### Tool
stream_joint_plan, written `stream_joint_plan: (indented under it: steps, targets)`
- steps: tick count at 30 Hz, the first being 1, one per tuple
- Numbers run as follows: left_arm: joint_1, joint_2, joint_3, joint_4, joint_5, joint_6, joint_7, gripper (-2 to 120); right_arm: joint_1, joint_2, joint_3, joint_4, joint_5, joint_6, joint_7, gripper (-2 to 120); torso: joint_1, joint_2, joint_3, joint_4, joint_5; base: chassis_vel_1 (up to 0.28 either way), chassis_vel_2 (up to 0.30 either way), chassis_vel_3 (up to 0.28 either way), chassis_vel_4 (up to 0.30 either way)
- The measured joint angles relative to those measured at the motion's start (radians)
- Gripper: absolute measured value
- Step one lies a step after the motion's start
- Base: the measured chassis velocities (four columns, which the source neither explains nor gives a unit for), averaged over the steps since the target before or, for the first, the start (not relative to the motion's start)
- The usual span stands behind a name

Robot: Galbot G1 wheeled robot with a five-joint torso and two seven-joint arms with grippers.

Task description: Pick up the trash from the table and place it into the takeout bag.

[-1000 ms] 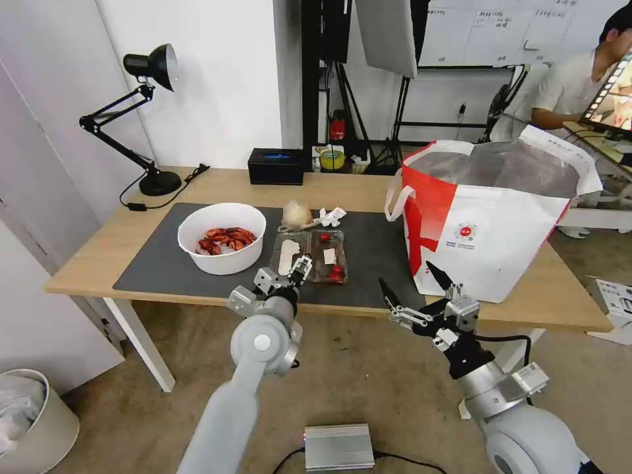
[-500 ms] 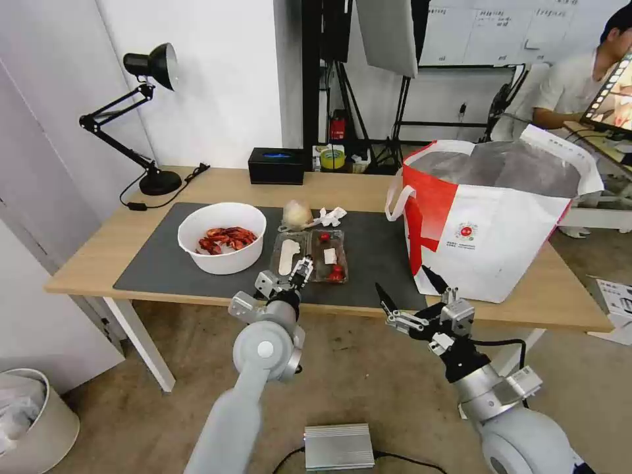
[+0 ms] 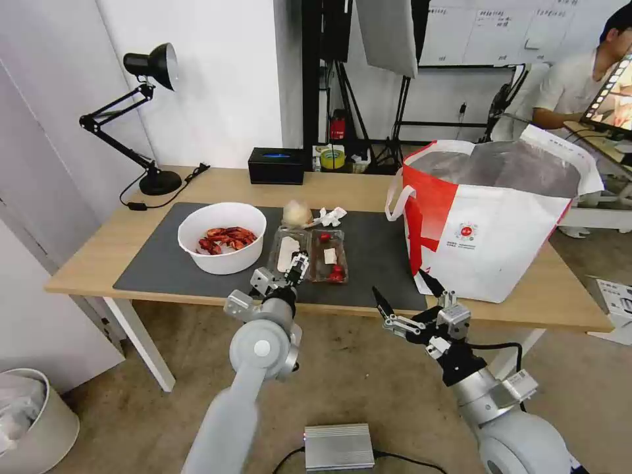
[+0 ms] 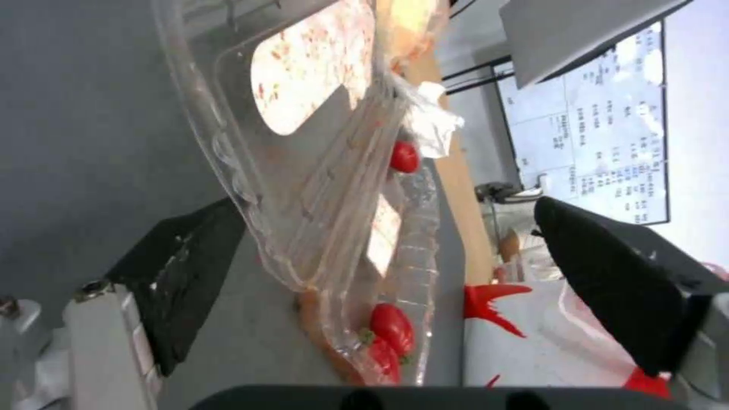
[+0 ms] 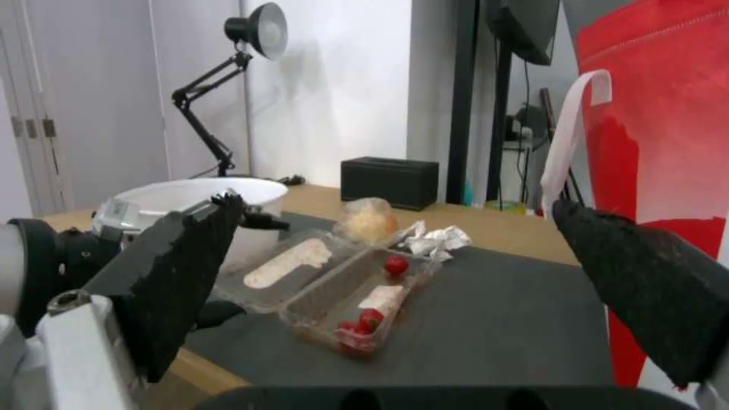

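Left gripper (image 3: 288,270) sits at the near edge of the clear two-compartment tray (image 3: 309,255), fingers spread apart with the tray's near corner between them, not clamped. Right gripper (image 3: 403,297) hangs off the table's (image 3: 85,263) front edge, beside the takeout bag (image 3: 487,224), fingers released and holding nothing. On the grey mat (image 3: 151,266): white bowl of crayfish shells (image 3: 222,237) left of the tray; beige wrapped ball (image 3: 297,214) and crumpled tissue (image 3: 330,215) just behind it.
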Motion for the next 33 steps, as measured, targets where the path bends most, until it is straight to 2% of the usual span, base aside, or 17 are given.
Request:
stream_joint_plan:
  steps: [18,33]
  targets:
    - [0.003,0.025,0.008,-0.038,0.028,-0.034,0.095,100,-0.002,0.005,-0.004,0.003,-0.007,0.000,-0.001,100,0.000,0.000,0.000,0.0000,0.0000,0.000,0.000,0.000,0.000]
    - [-0.030,-0.002,0.070,-0.042,0.028,-0.038,0.113,100,-0.003,0.000,0.003,0.003,-0.006,0.000,-0.001,100,0.000,0.000,0.000,0.0000,0.0001,0.000,0.000,0.000,0.000]
